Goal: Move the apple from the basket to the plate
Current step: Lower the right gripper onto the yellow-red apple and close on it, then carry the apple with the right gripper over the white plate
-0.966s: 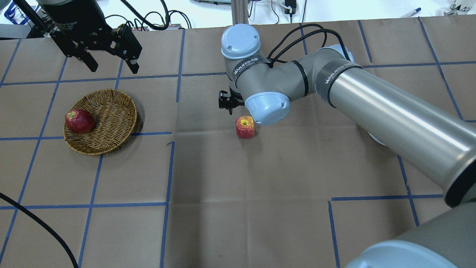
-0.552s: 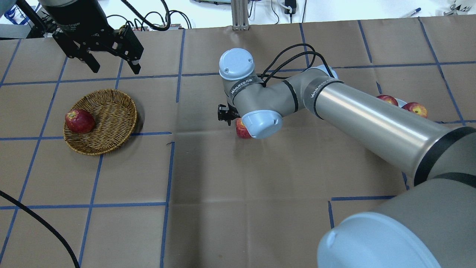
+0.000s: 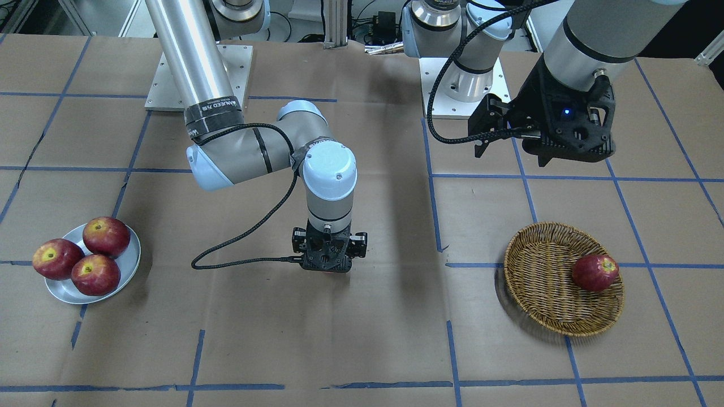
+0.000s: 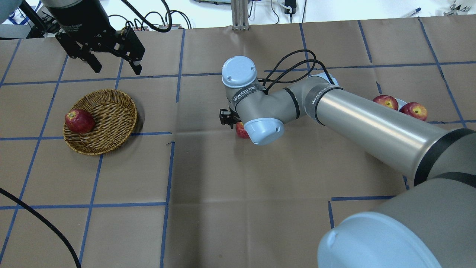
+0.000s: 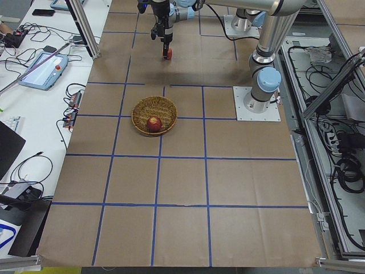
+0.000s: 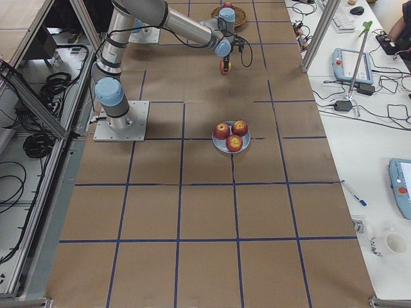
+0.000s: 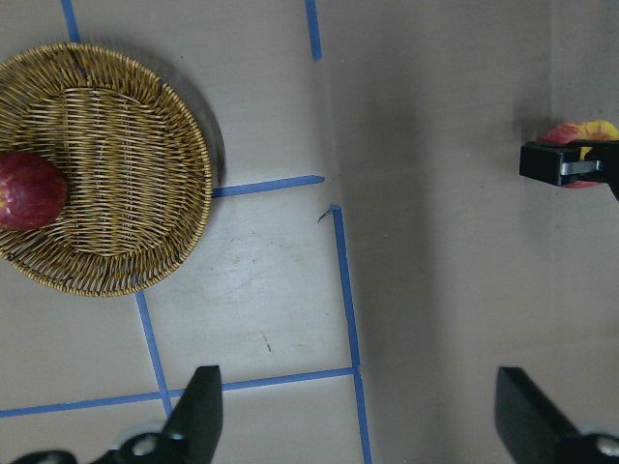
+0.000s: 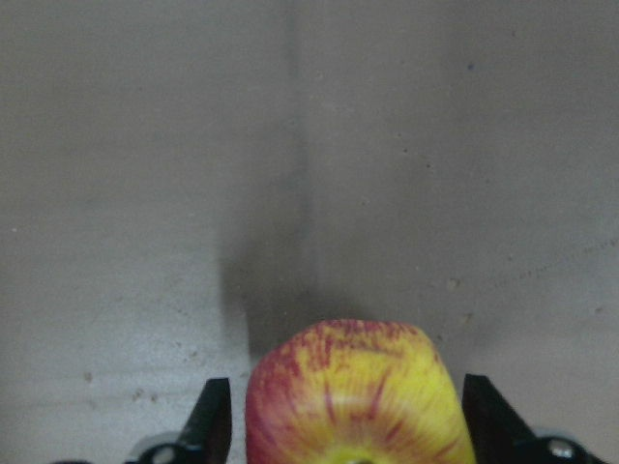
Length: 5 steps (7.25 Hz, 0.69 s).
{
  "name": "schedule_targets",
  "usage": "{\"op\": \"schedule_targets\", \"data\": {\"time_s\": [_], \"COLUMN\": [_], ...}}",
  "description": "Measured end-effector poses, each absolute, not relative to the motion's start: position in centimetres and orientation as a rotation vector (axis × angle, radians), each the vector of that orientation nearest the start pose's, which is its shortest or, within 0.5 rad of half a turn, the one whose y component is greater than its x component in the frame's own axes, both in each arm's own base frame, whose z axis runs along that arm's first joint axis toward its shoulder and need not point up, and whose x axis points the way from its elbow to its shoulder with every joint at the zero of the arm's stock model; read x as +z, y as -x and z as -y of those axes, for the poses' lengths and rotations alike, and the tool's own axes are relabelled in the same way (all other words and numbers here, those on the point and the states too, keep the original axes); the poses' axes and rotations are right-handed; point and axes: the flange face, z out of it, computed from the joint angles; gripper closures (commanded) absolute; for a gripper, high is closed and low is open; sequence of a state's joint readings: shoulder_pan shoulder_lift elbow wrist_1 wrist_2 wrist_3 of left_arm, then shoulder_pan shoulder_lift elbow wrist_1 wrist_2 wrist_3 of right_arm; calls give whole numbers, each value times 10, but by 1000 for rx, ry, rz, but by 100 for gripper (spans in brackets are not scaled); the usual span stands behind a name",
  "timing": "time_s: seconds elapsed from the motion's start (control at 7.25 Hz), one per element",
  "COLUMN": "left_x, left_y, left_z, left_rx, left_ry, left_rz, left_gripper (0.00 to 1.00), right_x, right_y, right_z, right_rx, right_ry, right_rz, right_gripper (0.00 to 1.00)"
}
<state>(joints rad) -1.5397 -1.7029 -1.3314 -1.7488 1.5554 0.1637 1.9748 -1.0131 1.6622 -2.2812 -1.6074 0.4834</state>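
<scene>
Right pincer lower, astride apple

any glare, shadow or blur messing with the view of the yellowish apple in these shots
Right wrist view: the apple is soft and cut by the bottom edge, a dark shadow beyond it. Overhead view: glare streaks the right arm, whose wrist hides most of the apple. Left wrist view: the apple sits in a dim band at the right edge.

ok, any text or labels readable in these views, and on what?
"WANJEED": on the right arm's wrist band.
"WANJEED": on the right arm's forearm band.
White print on the left hand housing: too blurred to read.
Nothing else is legible.
</scene>
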Motion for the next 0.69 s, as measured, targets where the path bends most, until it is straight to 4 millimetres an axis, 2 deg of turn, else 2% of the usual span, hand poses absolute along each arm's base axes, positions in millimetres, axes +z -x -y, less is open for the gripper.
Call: {"op": "schedule_targets", "data": {"time_s": [0.28, 0.41, 0.55, 0.69], "left_x": [518, 517, 515, 513], "left_y": [118, 118, 117, 117], "left_z": [543, 543, 542, 542], "left_rx": [112, 117, 123, 130], "left_ry": [-206, -205, -205, -203], "left_rz": [-3157, -3157, -3156, -3157], "left_gripper": [1, 1, 1, 1], "right_x": [204, 223, 254, 291], "right_y": [-370, -365, -350, -321], "right_z": [544, 547, 551, 556], "right_rx": [-132, -159, -178, -180], "right_ry": [-133, -148, -167, -172], "right_rz": [-3136, -3126, -3118, -3119], "right_gripper": [54, 54, 54, 54]}}
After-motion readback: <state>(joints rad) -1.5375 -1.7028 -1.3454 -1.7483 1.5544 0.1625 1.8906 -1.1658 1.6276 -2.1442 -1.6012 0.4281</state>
